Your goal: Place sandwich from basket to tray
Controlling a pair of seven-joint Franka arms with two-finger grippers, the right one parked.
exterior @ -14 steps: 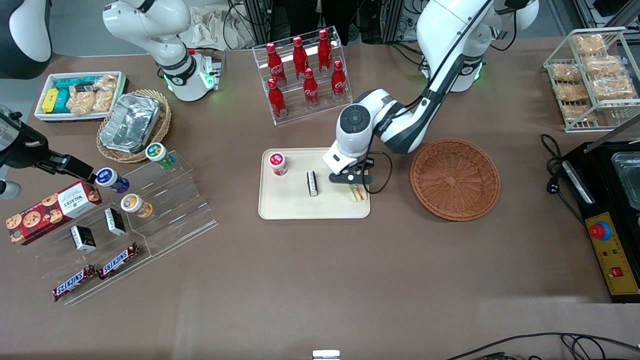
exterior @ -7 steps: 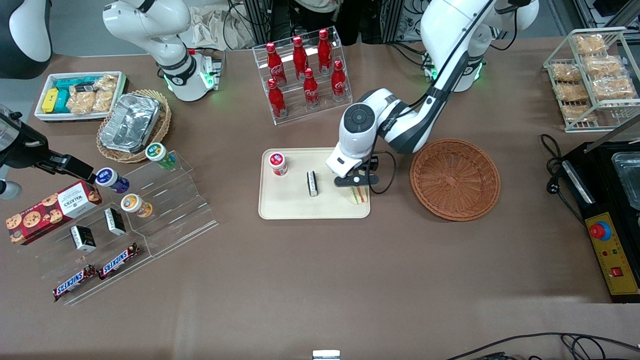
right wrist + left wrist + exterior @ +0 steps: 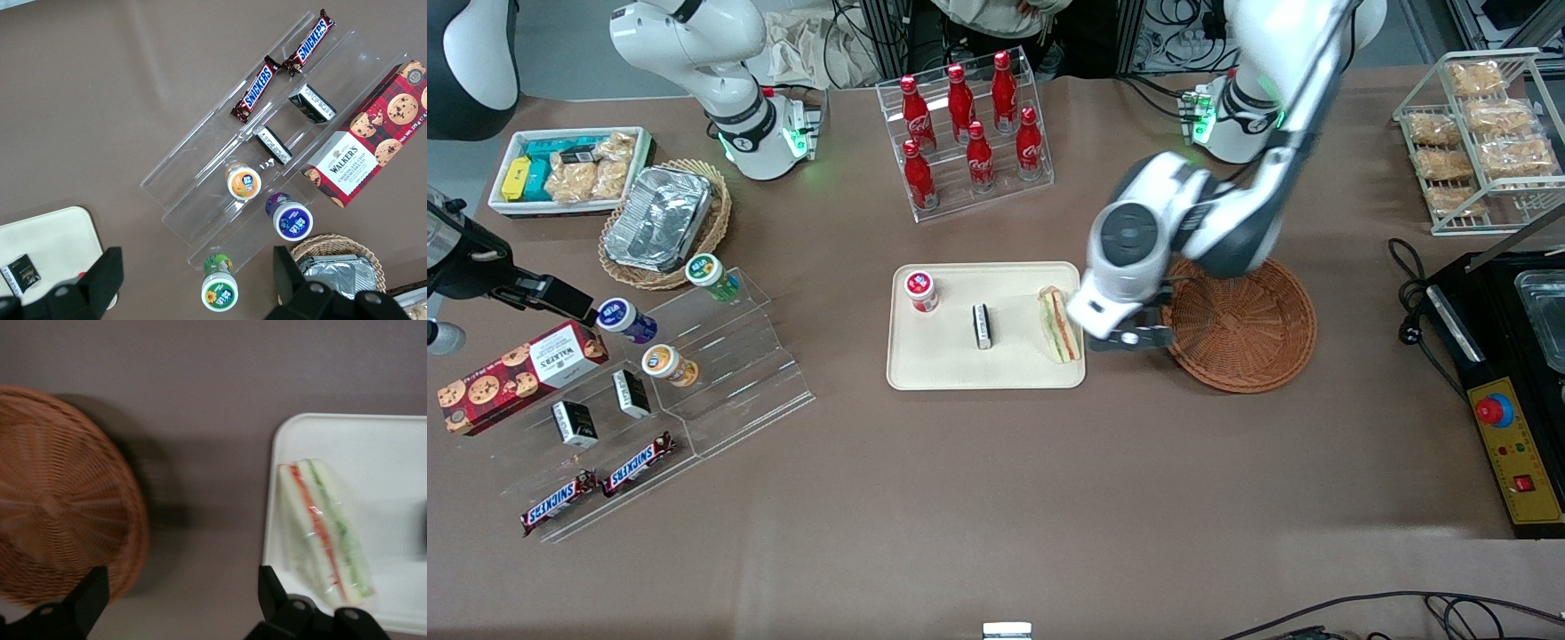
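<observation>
Sandwich (image 3: 1059, 324) lies on the tray (image 3: 943, 369), at the tray's end nearest the basket (image 3: 1254, 356), its layered filling showing. On the same tray, a small black box (image 3: 983, 325) sits near the middle and a red-lidded cup (image 3: 921, 291) stands at the end toward the parked arm. The gripper (image 3: 1129, 339) hangs above the table between the tray and the basket, its fingers (image 3: 85, 600) spread wide apart and holding nothing. The basket sits just beside the tray, toward the working arm's end of the table, with nothing in it.
</observation>
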